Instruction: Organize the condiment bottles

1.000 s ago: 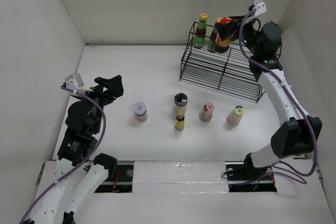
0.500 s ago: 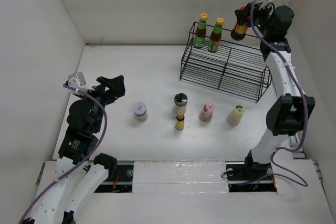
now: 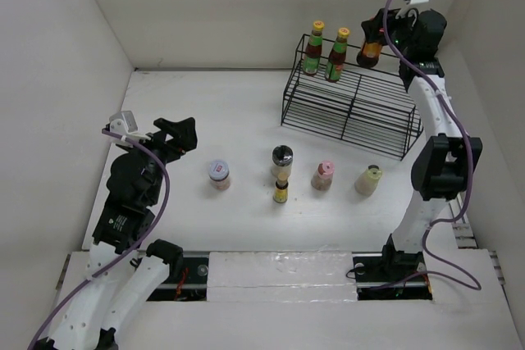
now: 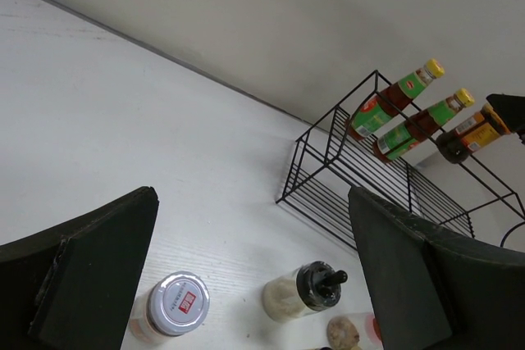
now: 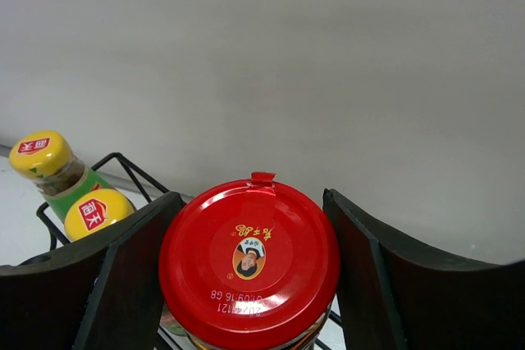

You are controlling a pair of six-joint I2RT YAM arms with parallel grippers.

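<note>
Standing by the table [image 3: 246, 112], I see the right arm stretched up to the far right corner. Its right gripper [image 5: 252, 198] is clamped on the red-lidded jar [image 5: 248, 264], with a black finger [image 5: 123, 276] close against each side of the red lid. The jar sits at the top tier of the black wire rack [image 3: 349, 112], just to the right of two tall bottles standing there. The first tall bottle [image 3: 312, 51] is at the rack's back left corner and the second tall bottle [image 3: 336, 56] is just beside it. Both are upright, with green and red labels and yellow caps. Whether the jar's base touches the wire I cannot tell.

Five more stand upright on the table in front of the rack, in a loose row. From the left comes the white-lidded jar [image 3: 219, 174], then the grey-topped grinder [image 3: 282, 157]. The small yellow bottle [image 3: 280, 192] is just in front of the grinder, so close they may touch. After them come the pink-capped bottle [image 3: 323, 175] and the cream bottle [image 3: 368, 179].

The left gripper [image 3: 175, 134] hovers over the left side of the table, near the white-lidded jar but apart from it. Its fingers are spread wide with nothing between them. In its wrist view, the white-lidded jar and the grinder show on the table below, between the two dark fingers.
</note>
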